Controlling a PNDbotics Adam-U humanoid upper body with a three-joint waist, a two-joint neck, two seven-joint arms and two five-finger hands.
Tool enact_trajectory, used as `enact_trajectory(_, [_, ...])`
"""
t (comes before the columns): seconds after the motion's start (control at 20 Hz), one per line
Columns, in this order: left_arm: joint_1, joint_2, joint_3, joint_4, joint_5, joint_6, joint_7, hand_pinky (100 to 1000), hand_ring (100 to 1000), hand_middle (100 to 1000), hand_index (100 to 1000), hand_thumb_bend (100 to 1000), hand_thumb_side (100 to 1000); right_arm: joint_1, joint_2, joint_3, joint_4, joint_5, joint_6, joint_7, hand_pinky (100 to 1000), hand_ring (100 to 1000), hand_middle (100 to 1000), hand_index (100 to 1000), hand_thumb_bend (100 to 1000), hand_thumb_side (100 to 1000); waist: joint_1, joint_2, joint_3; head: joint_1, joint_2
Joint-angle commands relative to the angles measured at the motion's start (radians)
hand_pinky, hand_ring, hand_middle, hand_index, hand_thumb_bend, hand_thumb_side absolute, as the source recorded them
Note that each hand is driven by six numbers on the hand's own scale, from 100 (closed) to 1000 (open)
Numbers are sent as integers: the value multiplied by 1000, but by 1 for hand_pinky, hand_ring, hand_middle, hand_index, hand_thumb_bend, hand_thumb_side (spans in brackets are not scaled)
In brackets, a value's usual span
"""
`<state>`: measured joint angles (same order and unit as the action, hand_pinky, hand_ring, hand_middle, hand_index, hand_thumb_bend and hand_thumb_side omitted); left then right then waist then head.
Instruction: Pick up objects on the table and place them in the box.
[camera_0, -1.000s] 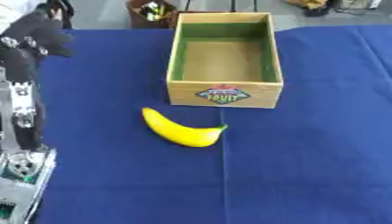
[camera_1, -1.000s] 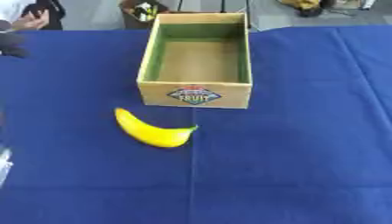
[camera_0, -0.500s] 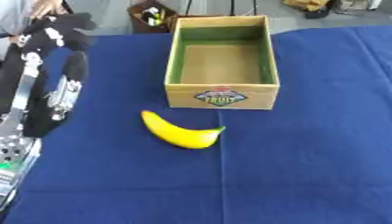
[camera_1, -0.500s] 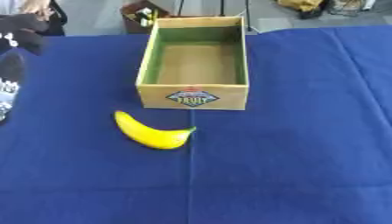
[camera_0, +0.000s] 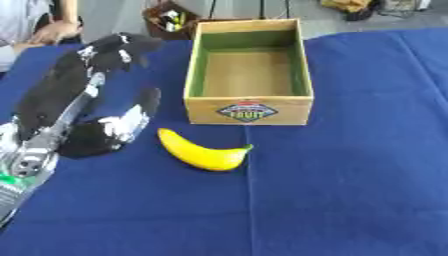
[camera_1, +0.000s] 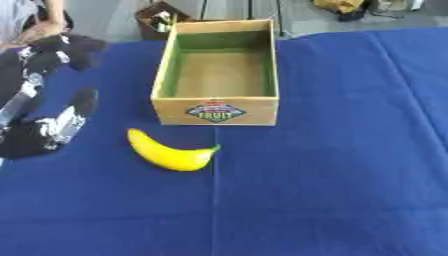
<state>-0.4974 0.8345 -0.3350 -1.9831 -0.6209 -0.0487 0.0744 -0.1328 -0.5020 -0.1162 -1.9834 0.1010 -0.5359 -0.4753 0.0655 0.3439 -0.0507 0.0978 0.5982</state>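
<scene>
Before the box (camera_0: 248, 109), banana (camera_0: 201, 152) lying diagonally — stem right, left robot hand (camera_0: 109, 127) beside it, fingers relaxed

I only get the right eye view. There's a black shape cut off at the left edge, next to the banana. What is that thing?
Observer: The left eye view shows all of it. It is the robot's left hand, open and holding nothing, with a gap between it and the banana.
Operator: Where does it come from? My picture just ends there.
Observer: Its arm runs down to the lower left corner. That stretch is silver with a green patch near the bottom, and your view cuts it off.
</scene>
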Motion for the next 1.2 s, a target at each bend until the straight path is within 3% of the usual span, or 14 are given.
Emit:
enact_trajectory(0.05, [-31,100,-66,-17,-48,19,-45,597,675,785,951,233,916,-11,-25,1,-17,-11,1,9,758,715,635,790,100,915,-6,-22,-5,8,7])
enact_trajectory(0.4, [-107,102,-231,-17,-89,68,-149,581,654,767,932,463,882,-13,-24,3,-17,-20,2,21,759,714,634,790,100,915,-4,-24,-10,9,9])
enact_trajectory(0.6, [-143,93,-286,-17,-92,89,-210,578,640,747,922,599,855,-12,-25,5,-17,-22,3,26,759,714,633,790,100,914,-1,-24,-10,8,11])
enact_trajectory(0.8, [-160,90,-316,-17,-109,104,-271,580,640,730,919,625,840,-13,-24,8,-17,-24,5,31,760,714,631,789,100,913,2,-24,-12,9,11])
enact_trajectory(1.2, [-229,66,-309,-17,-120,130,-394,578,648,759,948,565,849,-11,-25,11,-17,-25,7,39,760,713,629,789,100,912,6,-24,-8,3,11])
